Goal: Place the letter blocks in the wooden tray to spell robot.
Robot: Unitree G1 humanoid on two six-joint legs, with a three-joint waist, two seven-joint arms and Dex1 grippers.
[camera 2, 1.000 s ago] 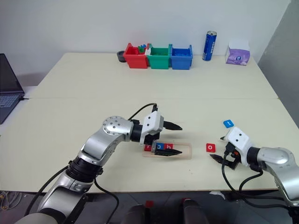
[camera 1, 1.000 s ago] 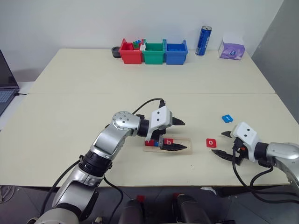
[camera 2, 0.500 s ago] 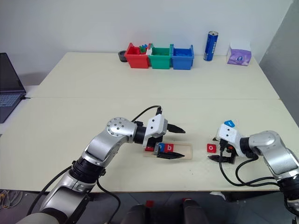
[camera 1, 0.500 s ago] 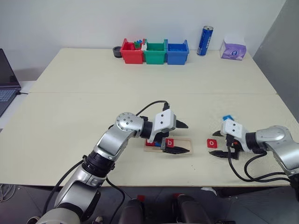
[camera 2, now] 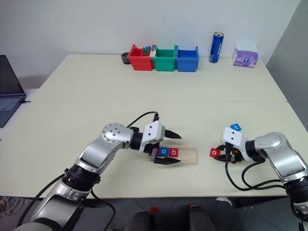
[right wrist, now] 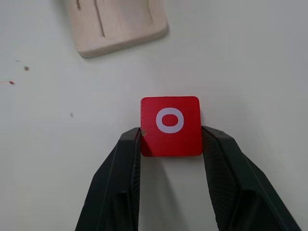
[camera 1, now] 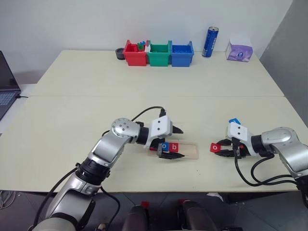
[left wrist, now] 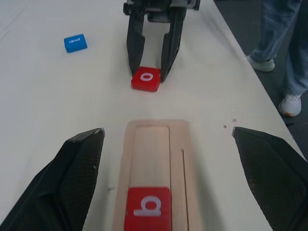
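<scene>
Table [camera 1: 72, 120] | red o block [right wrist: 171, 126] gripped between right gripper [right wrist: 171, 149] fingers

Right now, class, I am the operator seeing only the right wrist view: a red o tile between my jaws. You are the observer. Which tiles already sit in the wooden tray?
Observer: A blue o tile and a red b tile sit side by side in the wooden tray.
Operator: Any loose tile remaining?
Observer: One blue tile lies on the table beyond your red o tile; its letter is unreadable.
Operator: Where is the left gripper?
Observer: The left gripper is over the tray, jaws wide open.
</scene>
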